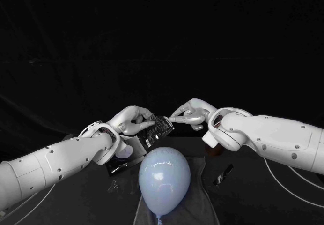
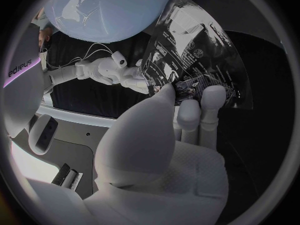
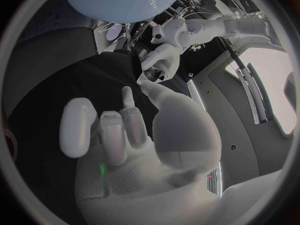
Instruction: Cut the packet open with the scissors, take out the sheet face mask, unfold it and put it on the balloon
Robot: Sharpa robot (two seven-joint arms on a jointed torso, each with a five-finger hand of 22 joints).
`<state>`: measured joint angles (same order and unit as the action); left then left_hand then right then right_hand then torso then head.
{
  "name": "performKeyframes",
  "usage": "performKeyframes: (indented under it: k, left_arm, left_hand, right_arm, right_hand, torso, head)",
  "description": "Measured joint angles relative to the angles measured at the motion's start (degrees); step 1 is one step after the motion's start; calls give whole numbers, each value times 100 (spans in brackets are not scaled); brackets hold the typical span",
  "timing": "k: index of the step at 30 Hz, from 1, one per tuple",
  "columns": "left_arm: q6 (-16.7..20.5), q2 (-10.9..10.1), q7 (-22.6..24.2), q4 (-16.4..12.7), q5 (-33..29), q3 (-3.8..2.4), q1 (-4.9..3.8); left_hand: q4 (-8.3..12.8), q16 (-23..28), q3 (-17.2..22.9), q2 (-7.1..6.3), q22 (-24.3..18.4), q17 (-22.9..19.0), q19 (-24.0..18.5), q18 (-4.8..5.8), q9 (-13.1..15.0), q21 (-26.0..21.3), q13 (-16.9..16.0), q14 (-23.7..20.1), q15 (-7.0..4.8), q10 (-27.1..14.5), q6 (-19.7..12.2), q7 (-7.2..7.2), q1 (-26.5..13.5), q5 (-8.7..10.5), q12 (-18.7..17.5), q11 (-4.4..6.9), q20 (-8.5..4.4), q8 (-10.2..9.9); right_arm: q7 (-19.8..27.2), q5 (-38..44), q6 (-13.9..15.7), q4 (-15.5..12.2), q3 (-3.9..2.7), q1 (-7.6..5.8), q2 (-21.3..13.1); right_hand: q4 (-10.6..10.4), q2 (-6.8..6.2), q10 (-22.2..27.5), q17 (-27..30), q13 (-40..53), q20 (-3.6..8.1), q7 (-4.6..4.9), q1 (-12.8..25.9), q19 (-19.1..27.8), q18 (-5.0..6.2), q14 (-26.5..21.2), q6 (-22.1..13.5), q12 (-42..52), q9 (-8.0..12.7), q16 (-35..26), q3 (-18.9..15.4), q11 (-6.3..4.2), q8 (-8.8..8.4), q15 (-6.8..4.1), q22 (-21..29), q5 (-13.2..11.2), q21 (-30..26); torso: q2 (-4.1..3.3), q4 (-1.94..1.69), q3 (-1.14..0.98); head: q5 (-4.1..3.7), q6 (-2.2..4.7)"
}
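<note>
1. Locate the packet. It is dark and glossy with white print, and it is held tilted, clear of the table. It sits at 12 o'clock from the balloon, just past the balloon's far end.
2. Check the left hand, at 9 o'clock from the packet. Its fingers lie side by side, pressed against the packet's upper left part, with the thumb bearing on the printed face. This hand grips the packet.
3. Check the right hand, at 2 o'clock from the packet. The thumb and one finger pinch the packet's right edge. In the right wrist view the other fingers are curled in toward the palm.
4. Note the balloon. It is pale blue and egg-shaped, and it lies on the table at 6 o'clock from both hands. Neither hand touches it.
</note>
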<state>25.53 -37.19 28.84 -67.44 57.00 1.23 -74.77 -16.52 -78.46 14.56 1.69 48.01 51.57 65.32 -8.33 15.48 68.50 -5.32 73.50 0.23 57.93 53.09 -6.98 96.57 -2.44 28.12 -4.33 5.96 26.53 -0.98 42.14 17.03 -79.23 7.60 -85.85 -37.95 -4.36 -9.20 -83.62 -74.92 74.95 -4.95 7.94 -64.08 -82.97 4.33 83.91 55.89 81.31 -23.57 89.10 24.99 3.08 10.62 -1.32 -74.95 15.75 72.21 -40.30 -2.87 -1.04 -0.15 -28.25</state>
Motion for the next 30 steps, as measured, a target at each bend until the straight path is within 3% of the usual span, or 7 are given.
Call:
performKeyframes:
  k: [16,30]
  left_arm:
    - [-14,-3,-11,-14,-5,0,-1]
    - [-22,-4,-29,-56,-13,2,0]
  left_hand:
    - [18,0,17,-16,14,4,21,0,1,-1,0,0,0,-1,0,0,14,-8,0,0,-22,-2]
    - [18,0,16,-36,12,4,21,0,5,-1,0,0,0,-1,-1,2,5,-7,0,-1,-22,-25]
  right_arm:
    - [-10,-1,-74,173,3,9,168]
    - [-48,74,-106,236,3,18,206]
  right_hand:
    - [71,15,-6,-3,-4,2,-8,-93,-43,0,-1,7,28,-15,25,103,7,0,1,4,-80,23]
    - [235,164,-15,2,0,2,-8,-353,-42,0,-10,8,85,-50,26,297,-7,90,10,2,-258,47]
  torso:
    - [-2,-4,4]
    - [-1,-1,3]
  head:
    - [3,-54]
    - [-21,-94]
